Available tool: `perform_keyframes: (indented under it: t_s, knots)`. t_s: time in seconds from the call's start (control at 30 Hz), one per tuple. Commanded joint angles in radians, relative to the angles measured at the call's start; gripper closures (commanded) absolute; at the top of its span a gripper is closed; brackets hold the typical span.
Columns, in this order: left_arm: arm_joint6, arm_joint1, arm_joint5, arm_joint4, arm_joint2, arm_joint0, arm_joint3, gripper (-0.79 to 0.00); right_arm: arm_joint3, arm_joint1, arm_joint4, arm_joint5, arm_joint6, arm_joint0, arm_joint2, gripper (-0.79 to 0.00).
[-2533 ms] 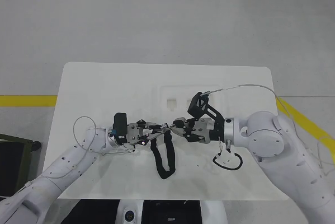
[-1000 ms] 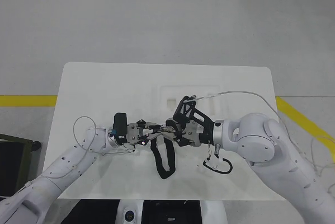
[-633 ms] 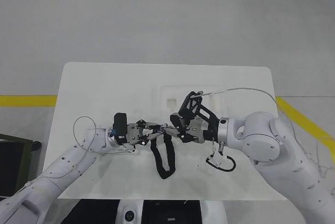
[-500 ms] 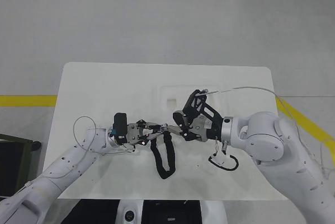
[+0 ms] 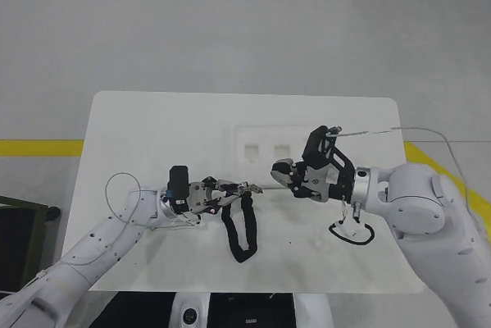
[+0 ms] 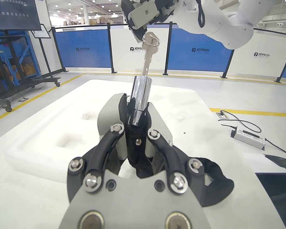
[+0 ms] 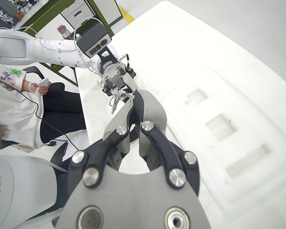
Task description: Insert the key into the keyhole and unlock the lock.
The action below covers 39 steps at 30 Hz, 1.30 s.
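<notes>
My left gripper [image 5: 223,193] is shut on the lock [image 6: 140,96], a chrome cylinder with a black sleeved loop [image 5: 241,234] sticking out in the air. It holds the lock well above the table's middle. The key [image 6: 146,60] stands in the keyhole, its ring [image 6: 151,41] at the free end. In the top view the key [image 5: 251,189] points toward my right gripper [image 5: 279,170], which is a short gap away. The right gripper [image 7: 136,94] is shut with nothing between its pads. Beyond its tips I see the ring [image 7: 121,94] and the left gripper [image 7: 119,82].
A white foam tray [image 5: 311,135] with rectangular recesses lies on the white table [image 5: 147,123] behind both grippers. A green metal cabinet [image 7: 69,8] stands beside the table on the left arm's side. Above the front of the table is the lock's loop.
The right gripper was at the key against the lock, turned there, then let go and drew back to the right. The key stays in the lock. The left arm has barely moved.
</notes>
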Motion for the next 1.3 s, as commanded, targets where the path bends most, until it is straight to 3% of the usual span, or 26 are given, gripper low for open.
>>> perform_keyframes:
  t_s: [0.0,0.53,0.97,1.27]
  knots:
    - [0.008,0.000,-0.020,-0.008,-0.006,0.005,-0.001,0.000,0.015,0.001,-0.007,-0.047,-0.026,-0.006,0.007,0.000]
    - [-0.068,0.003,-0.106,-0.133,-0.001,0.019,-0.046,0.000,0.185,-0.025,-0.032,-0.361,-0.295,0.039,-0.094,0.000]
    - [-0.091,0.000,-0.129,-0.184,0.012,0.011,-0.027,0.000,0.232,-0.035,-0.080,-0.447,-0.415,0.053,-0.101,0.000]
    - [-0.092,-0.008,-0.130,-0.194,0.018,0.004,-0.020,0.000,0.226,-0.034,-0.090,-0.451,-0.410,0.055,-0.105,0.000]
